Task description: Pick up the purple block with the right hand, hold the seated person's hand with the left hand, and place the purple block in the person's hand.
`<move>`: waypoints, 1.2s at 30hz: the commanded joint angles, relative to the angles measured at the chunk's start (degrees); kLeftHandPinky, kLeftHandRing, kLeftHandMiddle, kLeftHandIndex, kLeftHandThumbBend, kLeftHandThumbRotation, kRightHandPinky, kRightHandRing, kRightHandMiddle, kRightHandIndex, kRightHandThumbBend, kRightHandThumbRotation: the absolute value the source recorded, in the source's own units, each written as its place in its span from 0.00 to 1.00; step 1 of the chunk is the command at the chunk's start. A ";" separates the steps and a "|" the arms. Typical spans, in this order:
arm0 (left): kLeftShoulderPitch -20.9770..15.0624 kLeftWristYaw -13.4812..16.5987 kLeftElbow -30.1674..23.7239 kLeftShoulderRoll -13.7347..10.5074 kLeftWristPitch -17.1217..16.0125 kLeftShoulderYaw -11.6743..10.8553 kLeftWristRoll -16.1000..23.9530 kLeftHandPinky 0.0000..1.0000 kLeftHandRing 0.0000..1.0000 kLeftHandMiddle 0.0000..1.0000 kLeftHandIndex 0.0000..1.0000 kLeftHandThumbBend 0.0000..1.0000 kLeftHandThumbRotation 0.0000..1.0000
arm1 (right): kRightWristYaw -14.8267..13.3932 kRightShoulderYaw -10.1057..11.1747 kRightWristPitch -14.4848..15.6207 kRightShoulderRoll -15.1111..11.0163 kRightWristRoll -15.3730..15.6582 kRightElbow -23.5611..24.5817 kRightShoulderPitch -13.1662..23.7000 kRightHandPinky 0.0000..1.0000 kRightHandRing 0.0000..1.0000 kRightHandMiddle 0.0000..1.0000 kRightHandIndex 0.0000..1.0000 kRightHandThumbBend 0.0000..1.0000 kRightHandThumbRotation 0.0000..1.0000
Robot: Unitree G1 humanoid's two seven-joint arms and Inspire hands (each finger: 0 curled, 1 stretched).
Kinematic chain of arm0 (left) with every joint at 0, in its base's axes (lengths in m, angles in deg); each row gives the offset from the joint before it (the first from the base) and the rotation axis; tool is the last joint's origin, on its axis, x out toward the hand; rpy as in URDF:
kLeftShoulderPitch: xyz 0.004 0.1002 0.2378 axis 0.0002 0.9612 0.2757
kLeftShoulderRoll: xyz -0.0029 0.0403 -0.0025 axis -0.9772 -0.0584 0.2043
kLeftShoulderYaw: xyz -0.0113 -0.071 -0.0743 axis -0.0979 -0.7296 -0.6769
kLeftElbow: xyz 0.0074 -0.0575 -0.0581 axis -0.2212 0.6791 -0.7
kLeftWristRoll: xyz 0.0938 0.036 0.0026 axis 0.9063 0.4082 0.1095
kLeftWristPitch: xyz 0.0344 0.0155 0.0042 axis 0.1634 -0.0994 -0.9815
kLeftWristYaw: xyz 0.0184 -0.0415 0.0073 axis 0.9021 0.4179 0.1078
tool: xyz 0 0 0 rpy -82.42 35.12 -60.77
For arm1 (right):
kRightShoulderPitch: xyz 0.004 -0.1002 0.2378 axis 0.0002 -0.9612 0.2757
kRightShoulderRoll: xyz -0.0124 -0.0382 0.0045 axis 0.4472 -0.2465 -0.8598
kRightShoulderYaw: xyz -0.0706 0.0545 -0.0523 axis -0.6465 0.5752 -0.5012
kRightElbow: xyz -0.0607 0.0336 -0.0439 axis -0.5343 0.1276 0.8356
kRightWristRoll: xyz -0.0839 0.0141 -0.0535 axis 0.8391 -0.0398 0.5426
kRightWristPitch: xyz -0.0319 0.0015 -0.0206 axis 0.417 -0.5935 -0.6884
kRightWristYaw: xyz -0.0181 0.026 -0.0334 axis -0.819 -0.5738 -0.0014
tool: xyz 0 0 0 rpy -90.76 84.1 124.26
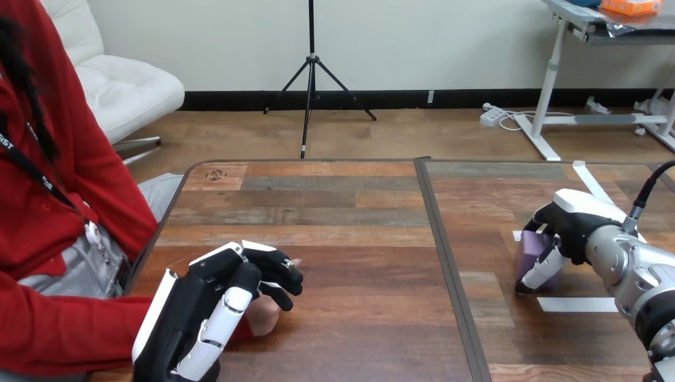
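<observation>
- Purple block (pixel 528 251) sat near the table's (pixel 342 207) right edge, about midway between its far and near edges, just behind a strip of white tape (pixel 575 303).
- I saw the right hand (pixel 575 223) closing round the block, fingers curled over its far side and thumb on its near side. I could not tell whether the block rested on the wood or had just cleared it.
- I judged the pick-up as begun but unfinished: the grasp was still being made, and no clear lift was visible.
- The left hand (pixel 199 306) lay near the table's near left corner, with its fingers and thumb curled round the person's hand (pixel 264 317), which reached in from the left edge in a red sleeve (pixel 64 330).
- I counted the hand-holding step as done, as far as the view allowed. Most of the person's palm was hidden under the robot's fingers.
- The block and the person's hand were well apart, on opposite sides of the table's centre seam.
- Left to do, by my reckoning: finish the grasp, raise the block, carry it across, and set it in the held hand.
</observation>
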 commanded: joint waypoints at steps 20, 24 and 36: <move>-4.08 -0.64 1.45 0.34 -1.71 -0.95 -1.27 0.43 0.53 0.55 0.52 0.53 0.74 | 4.69 -2.24 0.57 -2.29 0.55 0.63 6.77 0.56 0.66 0.70 0.71 0.90 0.03; -4.29 -0.82 1.75 0.49 -1.93 -1.05 -1.46 0.43 0.53 0.55 0.52 0.53 0.74 | 4.88 -2.40 0.41 -2.48 0.53 0.77 6.90 0.57 0.67 0.70 0.71 0.88 0.01; -4.49 -0.60 1.84 0.63 -2.03 -1.17 -1.32 0.42 0.53 0.54 0.52 0.52 0.73 | 4.03 -1.82 -0.28 -2.75 -0.33 1.21 6.79 0.56 0.63 0.67 0.66 0.81 0.00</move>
